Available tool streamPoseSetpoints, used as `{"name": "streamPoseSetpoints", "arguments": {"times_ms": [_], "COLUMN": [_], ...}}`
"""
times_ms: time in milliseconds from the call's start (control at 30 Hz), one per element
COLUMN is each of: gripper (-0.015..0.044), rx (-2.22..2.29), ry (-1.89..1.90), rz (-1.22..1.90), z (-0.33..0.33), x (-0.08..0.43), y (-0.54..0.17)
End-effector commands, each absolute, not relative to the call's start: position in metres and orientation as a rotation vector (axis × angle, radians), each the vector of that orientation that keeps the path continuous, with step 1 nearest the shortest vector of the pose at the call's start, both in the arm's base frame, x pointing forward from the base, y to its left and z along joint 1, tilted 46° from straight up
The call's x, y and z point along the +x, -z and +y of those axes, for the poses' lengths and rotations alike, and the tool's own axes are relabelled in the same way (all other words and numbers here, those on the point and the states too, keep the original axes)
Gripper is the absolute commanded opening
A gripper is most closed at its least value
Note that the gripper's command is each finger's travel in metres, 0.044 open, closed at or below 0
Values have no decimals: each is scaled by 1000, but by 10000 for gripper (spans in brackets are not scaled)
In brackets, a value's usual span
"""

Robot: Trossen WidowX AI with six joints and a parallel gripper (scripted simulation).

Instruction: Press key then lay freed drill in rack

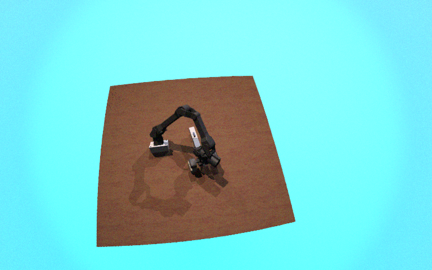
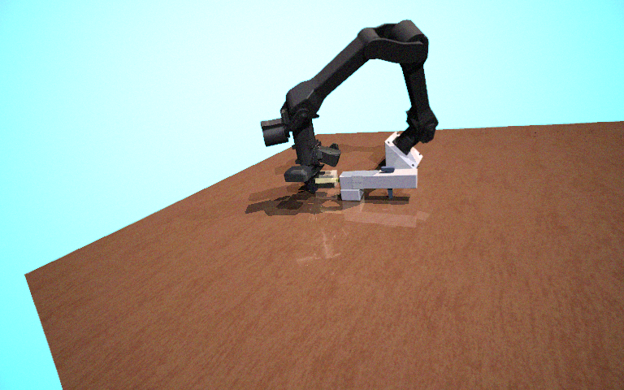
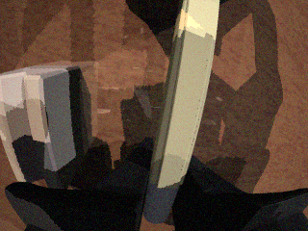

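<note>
My gripper (image 2: 313, 186) (image 3: 159, 144) is low over the table and shut on the drill. The drill (image 2: 327, 179) (image 3: 187, 96) is a long pale-yellow bar with a blue-grey end, which sits between the fingers. Its far end runs out of the top of the wrist view. The white holder (image 1: 193, 137) (image 2: 372, 179) is a long raised block on a small foot, in line with the drill. Whether the drill's tip is clear of it cannot be told. The dark blue key (image 1: 193, 134) (image 2: 387, 169) stands in the holder, its stem showing below.
A pale grey block (image 3: 59, 122), perhaps the rack, stands beside the drill at the left of the wrist view. The arm's white base (image 1: 159, 146) (image 2: 400, 158) is on the brown table (image 1: 238, 190) (image 2: 322, 312). The arm arches above it towards the drill.
</note>
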State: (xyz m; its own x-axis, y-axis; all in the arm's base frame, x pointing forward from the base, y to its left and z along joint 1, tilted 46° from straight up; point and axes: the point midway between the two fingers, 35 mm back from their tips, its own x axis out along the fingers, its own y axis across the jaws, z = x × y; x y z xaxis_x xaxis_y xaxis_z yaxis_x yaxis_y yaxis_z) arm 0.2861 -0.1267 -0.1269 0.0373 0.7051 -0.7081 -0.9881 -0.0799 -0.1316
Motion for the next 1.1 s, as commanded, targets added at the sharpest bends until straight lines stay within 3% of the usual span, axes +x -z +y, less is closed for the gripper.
{"name": "streamPoseSetpoints", "arguments": {"times_ms": [0,1067], "gripper": [0,0], "rx": [-745,-747], "ry": [-1500,-1500], "rz": [497,498], "z": [-132,-153], "x": [287,290], "y": [131,145]}}
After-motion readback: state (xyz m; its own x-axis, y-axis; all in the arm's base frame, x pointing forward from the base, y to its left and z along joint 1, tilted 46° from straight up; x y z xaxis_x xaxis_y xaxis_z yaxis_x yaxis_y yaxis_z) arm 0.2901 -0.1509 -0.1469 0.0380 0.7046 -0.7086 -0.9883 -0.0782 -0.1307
